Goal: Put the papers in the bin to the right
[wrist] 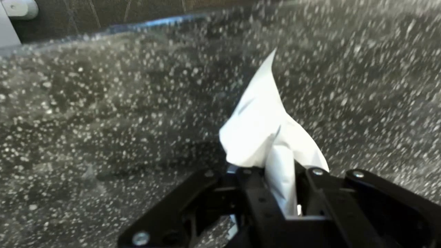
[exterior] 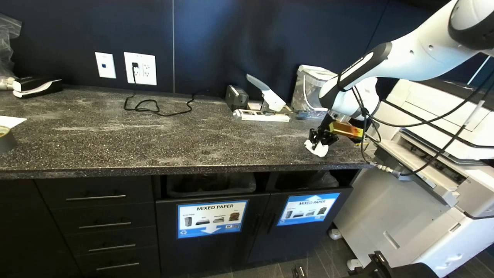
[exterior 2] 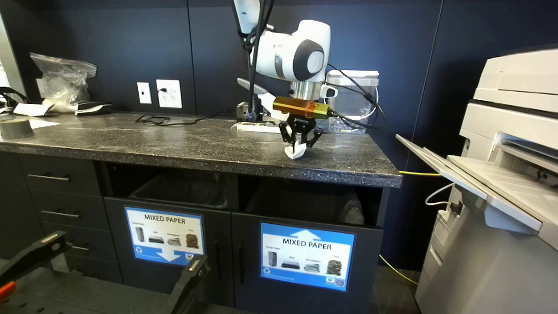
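With gripper [exterior 2: 297, 143] clenched on crumpled white paper [wrist: 256, 131], pointing down at the dark speckled countertop [exterior 2: 174, 141]; cannot tell touching from hovering just above. Find the right-hand bin [exterior 2: 305, 209] below the gripper, roofed over by the countertop, with the slab's front edge in between and a MIXED PAPER sign [exterior 2: 307, 256] on the cabinet door [exterior 2: 296, 302] in front of it. Behind the gripper, in both exterior views, see a long-levered white desktop tool [exterior: 272, 100], a dark box [exterior: 236, 99] just beside it and a lidded clear tub [exterior: 313, 88]. To its right, find a white copier [exterior: 380, 220]; to its left along the countertop, see a loose black cord [exterior: 166, 115] and, well apart, a roll of tape [exterior 2: 16, 130]
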Action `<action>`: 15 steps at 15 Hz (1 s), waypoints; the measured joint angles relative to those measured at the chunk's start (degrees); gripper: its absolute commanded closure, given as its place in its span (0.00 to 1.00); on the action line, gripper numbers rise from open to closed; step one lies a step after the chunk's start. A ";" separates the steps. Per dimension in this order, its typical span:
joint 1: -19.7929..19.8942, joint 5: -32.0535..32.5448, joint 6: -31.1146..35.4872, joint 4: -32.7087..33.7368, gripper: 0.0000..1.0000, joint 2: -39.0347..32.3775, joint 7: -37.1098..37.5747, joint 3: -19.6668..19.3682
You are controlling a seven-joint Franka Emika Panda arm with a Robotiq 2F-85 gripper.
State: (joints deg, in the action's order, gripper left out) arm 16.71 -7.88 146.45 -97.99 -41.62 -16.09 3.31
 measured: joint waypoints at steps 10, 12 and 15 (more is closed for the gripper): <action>2.65 0.20 4.43 -27.51 0.87 14.79 -20.86 3.17; 2.40 0.15 8.83 -31.32 0.86 15.22 -21.50 3.34; 2.45 -0.66 17.33 -36.29 0.87 15.02 -21.50 4.73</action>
State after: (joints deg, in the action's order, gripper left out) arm 19.16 -8.54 163.78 -134.28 -26.60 -37.60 8.04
